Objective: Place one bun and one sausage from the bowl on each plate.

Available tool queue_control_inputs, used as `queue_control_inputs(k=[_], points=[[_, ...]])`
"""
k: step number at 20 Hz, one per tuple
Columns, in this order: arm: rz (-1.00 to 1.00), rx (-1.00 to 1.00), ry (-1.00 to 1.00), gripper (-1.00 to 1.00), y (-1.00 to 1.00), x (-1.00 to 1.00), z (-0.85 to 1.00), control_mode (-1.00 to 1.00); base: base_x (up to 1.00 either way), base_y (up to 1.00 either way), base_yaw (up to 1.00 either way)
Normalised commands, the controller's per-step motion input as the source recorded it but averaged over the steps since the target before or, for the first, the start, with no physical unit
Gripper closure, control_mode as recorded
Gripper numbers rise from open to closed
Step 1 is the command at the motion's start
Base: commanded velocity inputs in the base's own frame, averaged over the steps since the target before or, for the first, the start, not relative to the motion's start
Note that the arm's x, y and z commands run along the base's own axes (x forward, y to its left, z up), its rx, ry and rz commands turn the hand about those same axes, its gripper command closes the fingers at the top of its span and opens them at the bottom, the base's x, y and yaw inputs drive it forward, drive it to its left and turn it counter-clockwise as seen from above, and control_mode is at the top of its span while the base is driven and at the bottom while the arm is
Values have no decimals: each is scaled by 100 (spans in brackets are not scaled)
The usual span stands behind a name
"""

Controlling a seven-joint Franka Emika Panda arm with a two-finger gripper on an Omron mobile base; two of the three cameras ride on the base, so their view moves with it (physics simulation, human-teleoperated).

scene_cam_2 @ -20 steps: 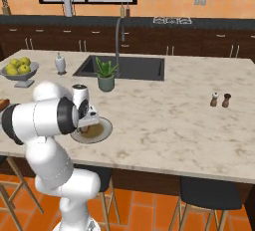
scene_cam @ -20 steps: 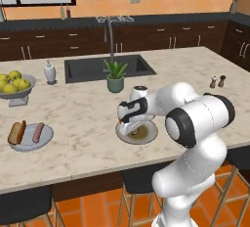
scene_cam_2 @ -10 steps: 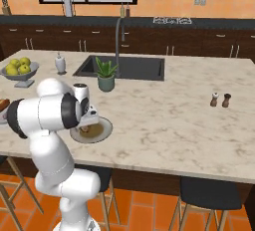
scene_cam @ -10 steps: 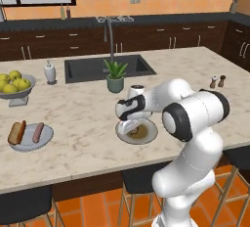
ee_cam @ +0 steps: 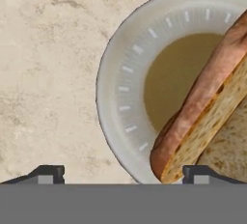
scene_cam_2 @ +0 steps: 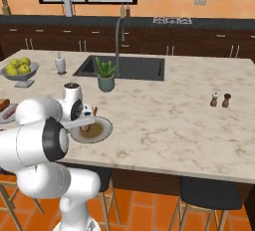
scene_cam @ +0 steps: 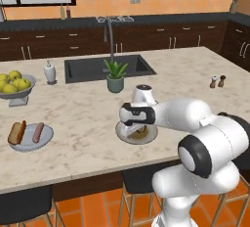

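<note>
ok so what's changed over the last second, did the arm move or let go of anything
Little has changed. The tool hangs open over the near plate with a bun lying on it, much as before; only the arm's pose shifted clearly. The far plate with its bun and sausage stayed put.

counter | plates | apple bowl | plant | shakers

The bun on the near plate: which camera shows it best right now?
The hand view: the bun lies large and close across the plate. In the left base view the arm covers most of it; the right base view shows a small brown patch.
</note>
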Motion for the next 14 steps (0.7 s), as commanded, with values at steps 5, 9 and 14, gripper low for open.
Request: queue_control_inputs(k=[5,9,14], points=[[-1,-1,38,-100,0,3,7,-100,0,0,0],[0,-12,52,-100,2,0,5,-100,0,0,0],[0,-19,40,-100,21,10,-10,-100,0,0,0]])
